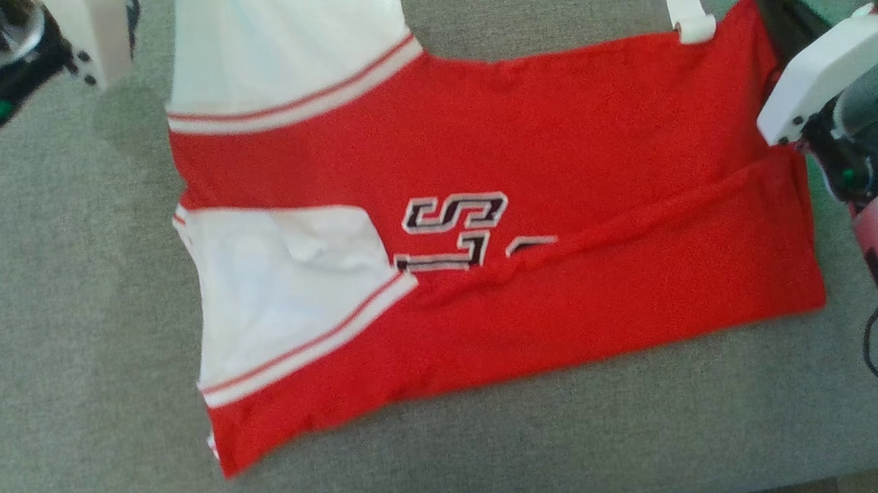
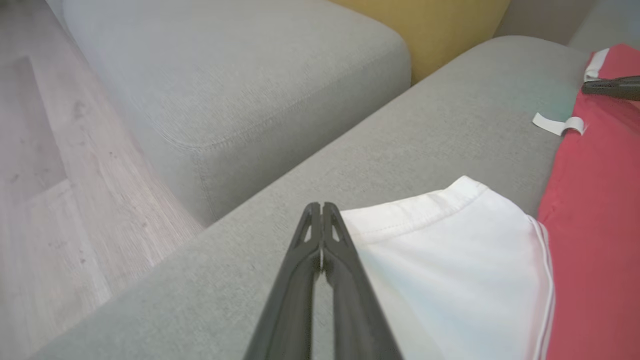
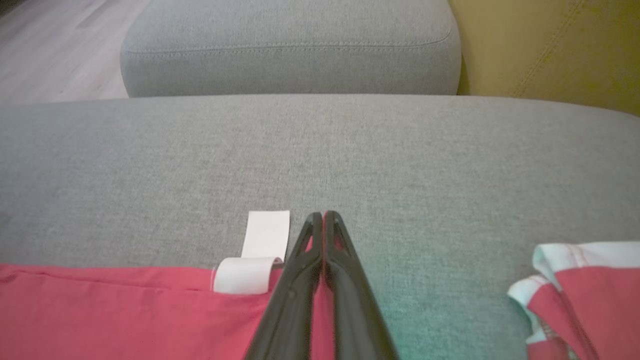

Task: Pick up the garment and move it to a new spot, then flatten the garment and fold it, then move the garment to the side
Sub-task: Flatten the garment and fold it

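Beside the white tag (image 3: pixel 265 240), right jaws pinch the garment (image 3: pixel 125 310) at its hem

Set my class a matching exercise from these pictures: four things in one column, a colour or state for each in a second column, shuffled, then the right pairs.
Column A:
1 garment body
2 sleeve
3 sofa seat
4 right gripper

Column B:
a grey
b shut
c white
d red

Pairs: 1-d; 2-c; 3-a; 4-b
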{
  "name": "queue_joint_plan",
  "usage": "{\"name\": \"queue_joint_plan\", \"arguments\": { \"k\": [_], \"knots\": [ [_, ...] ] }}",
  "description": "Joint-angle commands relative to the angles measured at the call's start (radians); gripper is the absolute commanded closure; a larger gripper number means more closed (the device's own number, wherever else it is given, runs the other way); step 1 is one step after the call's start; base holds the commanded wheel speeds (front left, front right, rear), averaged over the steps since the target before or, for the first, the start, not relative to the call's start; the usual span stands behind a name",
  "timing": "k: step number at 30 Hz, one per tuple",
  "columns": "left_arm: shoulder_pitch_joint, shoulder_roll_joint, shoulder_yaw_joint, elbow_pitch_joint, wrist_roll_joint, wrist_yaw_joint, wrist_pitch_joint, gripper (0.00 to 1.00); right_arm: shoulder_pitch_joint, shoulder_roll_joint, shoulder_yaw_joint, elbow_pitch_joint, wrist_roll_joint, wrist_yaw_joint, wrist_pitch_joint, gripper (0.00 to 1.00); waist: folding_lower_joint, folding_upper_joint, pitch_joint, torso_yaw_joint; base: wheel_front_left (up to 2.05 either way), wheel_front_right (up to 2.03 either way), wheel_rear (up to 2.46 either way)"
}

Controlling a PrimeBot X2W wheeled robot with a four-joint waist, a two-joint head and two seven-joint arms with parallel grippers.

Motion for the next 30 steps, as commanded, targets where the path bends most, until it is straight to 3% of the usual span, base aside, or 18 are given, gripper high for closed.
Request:
{"name": "queue_joint_plan", "arguments": {
  "k": [1,6,13,24,30],
  "knots": [
    [-0.073,0.034,0.051,-0.003,0.013,0.002,-0.017,1.0,-0.013,-0.02,0.001,-0.02,0.009,0.007,-0.014,1.0,-0.0001,0.0,0.0,0.0,0.0,0.0,0.0],
    [-0.119,0.015,0.055,0.041,0.06,0.002,-0.132,1.0,-0.037,-0.047,-0.011,-0.015,0.042,0.007,-0.073,1.0,-0.0001,0.0,-0.003,0.004,0.0,0.0,0.0],
    [-0.093,0.026,0.02,-0.003,0.031,0.002,-0.184,1.0,0.026,-0.098,-0.017,-0.045,0.107,0.007,-0.125,1.0,-0.0001,0.0,-0.03,0.04,0.0,0.0,0.0],
    [0.098,0.156,-0.011,-0.19,0.04,0.002,-0.276,1.0,0.218,-0.219,-0.037,-0.146,0.176,0.007,-0.166,1.0,-0.0001,0.0,-0.079,0.11,0.0,0.0,0.0],
    [0.237,0.211,-0.017,-0.298,0.082,0.049,-0.291,1.0,0.329,-0.255,-0.059,-0.203,0.179,0.007,-0.182,1.0,-0.0001,0.0,-0.106,0.129,0.0,0.0,0.0]
  ]
}}
